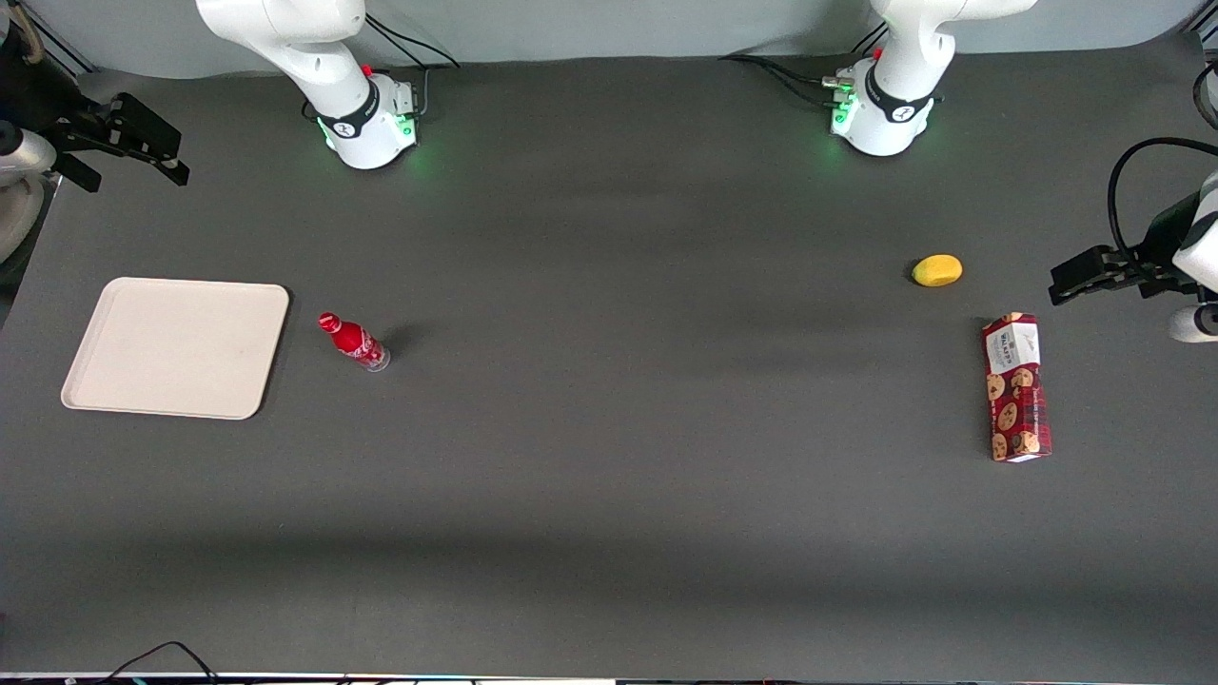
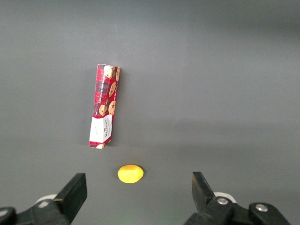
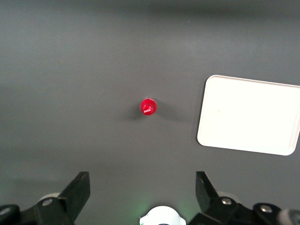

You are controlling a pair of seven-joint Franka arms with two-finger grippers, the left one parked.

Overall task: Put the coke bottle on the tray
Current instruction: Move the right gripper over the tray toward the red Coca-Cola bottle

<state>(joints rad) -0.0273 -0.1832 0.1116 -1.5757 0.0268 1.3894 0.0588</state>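
The coke bottle (image 1: 354, 340), small and red with a red cap, stands upright on the dark table just beside the beige tray (image 1: 176, 347), on the tray's side toward the parked arm. The tray holds nothing. My right gripper (image 1: 176, 157) hangs open and empty, high above the table, nearer to the front camera than the tray and bottle. In the right wrist view the bottle (image 3: 148, 107) shows cap-up from above, well apart from my open gripper (image 3: 142, 185), with the tray (image 3: 248, 115) beside it.
A red cookie-printed box (image 1: 1016, 387) and a small yellow fruit (image 1: 937, 270) lie toward the parked arm's end of the table; both also show in the left wrist view, the box (image 2: 104, 107) and the fruit (image 2: 130, 174). The working arm's base (image 1: 366, 124) stands at the table's back edge.
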